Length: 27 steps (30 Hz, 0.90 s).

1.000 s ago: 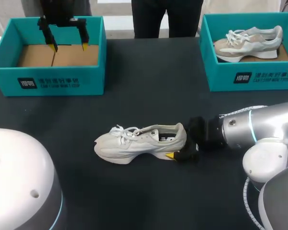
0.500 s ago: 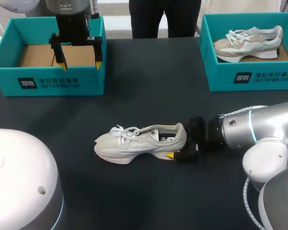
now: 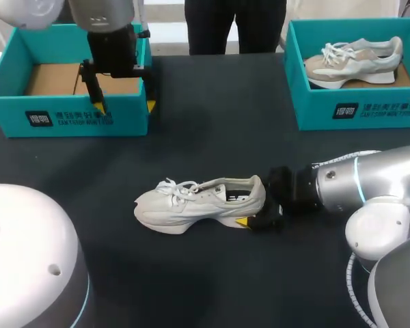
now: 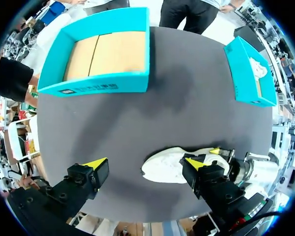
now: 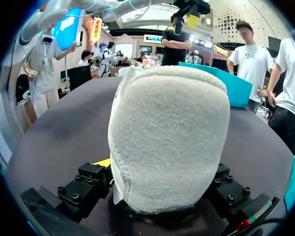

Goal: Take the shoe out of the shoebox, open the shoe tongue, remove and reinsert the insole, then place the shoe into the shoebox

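A white shoe (image 3: pixel 199 202) lies on its sole mid-table, toe pointing left and laces loose. My right gripper (image 3: pixel 258 205) is shut on its heel, one yellow tip showing at the sole's near side. In the right wrist view the heel (image 5: pixel 169 132) fills the gap between the fingers (image 5: pixel 91 179). An empty teal shoebox (image 3: pixel 68 117) stands at the back left. My left gripper (image 3: pixel 123 106) hangs open over the box's front right corner. In the left wrist view that gripper (image 4: pixel 145 163) is high above the table, with the shoe (image 4: pixel 169 166) far below and the shoebox (image 4: pixel 101 83) ahead.
A second teal box (image 3: pixel 355 109) at the back right holds a beige and white shoe (image 3: pixel 355 58). It also appears in the left wrist view as a teal box (image 4: pixel 246 73) off to the side. Dark table surface lies between the boxes and around the shoe.
My left gripper has come forward from over the back of the left shoebox to its front right corner, staying open. The right gripper and the shoe have not moved.
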Motion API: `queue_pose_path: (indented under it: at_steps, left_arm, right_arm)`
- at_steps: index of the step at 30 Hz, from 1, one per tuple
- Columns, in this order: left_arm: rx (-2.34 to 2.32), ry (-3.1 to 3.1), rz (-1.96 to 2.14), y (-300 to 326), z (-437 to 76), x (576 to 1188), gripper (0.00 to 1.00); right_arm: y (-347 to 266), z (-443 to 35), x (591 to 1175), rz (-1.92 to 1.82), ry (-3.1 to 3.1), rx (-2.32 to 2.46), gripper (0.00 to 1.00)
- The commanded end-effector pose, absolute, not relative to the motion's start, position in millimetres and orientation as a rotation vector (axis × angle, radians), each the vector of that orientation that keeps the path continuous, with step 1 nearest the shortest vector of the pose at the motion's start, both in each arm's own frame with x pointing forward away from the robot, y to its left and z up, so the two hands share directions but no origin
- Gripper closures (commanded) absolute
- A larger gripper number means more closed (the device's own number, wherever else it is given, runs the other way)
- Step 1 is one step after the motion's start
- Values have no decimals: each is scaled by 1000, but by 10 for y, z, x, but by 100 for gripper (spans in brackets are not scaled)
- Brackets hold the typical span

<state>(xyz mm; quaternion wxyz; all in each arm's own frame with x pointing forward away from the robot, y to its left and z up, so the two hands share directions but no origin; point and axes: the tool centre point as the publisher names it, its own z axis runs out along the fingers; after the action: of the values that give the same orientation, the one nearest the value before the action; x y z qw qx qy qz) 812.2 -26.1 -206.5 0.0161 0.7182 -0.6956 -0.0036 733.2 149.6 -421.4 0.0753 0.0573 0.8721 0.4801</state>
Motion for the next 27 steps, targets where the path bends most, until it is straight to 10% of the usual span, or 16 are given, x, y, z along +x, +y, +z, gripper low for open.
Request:
queue_pose_path:
  at_steps: [1, 27]
  left_arm:
    - [2252, -2168, 5, -565, -2264, 7858, 0]
    - [2020, -2408, -117, -1742, -3204, 7239, 0]
  right_arm:
    - [1545, -4246, 7345, 1435, 2617, 173, 100]
    - [1545, -4246, 7345, 1435, 2617, 173, 100]
